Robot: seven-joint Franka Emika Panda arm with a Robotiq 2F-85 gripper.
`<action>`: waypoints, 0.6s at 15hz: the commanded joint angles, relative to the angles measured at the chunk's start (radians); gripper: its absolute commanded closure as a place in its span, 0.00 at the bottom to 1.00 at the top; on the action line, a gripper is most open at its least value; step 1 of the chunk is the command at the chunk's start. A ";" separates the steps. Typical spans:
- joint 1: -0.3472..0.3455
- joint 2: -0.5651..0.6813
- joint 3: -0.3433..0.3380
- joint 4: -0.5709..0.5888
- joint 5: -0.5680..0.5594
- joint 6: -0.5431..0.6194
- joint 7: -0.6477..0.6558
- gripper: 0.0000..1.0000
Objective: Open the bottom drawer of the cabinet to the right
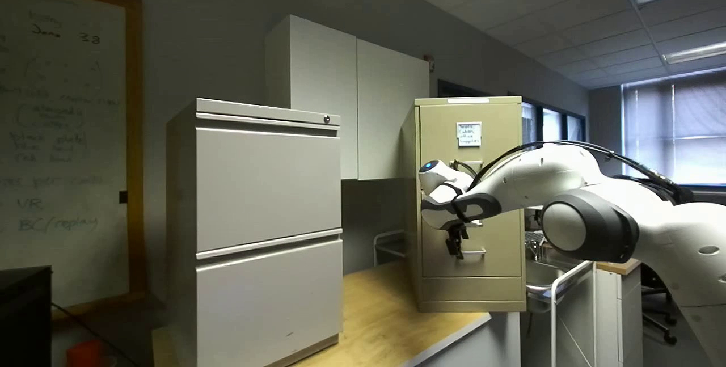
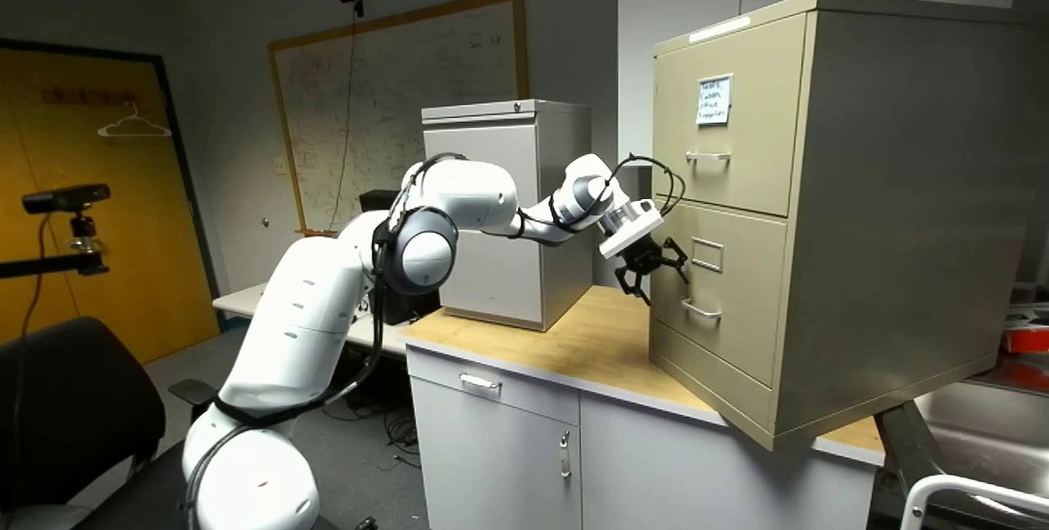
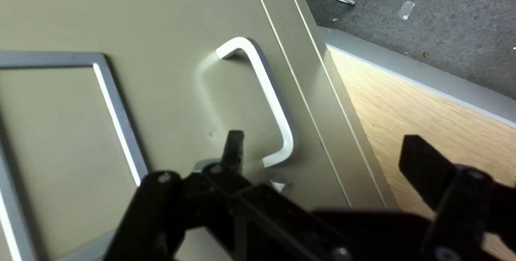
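Bottom drawer (image 2: 742, 292) of the tan cabinet (image 2: 869, 210) sits below the upper drawer (image 2: 758, 120), the one with the paper label (image 2: 714, 100); in both exterior views that cabinet stands to the right of the grey cabinet (image 1: 264, 197). As far as I can see, the opening is not yet begun: the drawer lies flush with its surround, and no gap shows along its seams.

My approach, I judge, is nearly made. The gripper (image 3: 325, 138) is spread wide, gripping nothing, near the silver handle (image 3: 271, 95). In the wrist view one fingertip (image 3: 234, 144) shows in front of the drawer, just beside the handle's nearer end, while the other fingertip (image 3: 421, 166) shows against the wooden counter (image 3: 387, 107). I can't tell whether the first of them touches anything.

So most of the job is left. I read the next step as getting the handle between the fingertips, or hooking one behind it, then clamping and drawing the drawer straight out. The handle runs aslant in the wrist view, so a small turn may be needed for a square grip.
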 commanded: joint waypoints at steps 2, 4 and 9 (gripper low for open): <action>-0.012 0.060 -0.016 0.077 0.062 -0.007 -0.048 0.00; -0.017 0.070 -0.020 0.081 0.075 -0.001 -0.047 0.00; -0.030 0.083 -0.022 0.081 0.107 0.008 -0.045 0.00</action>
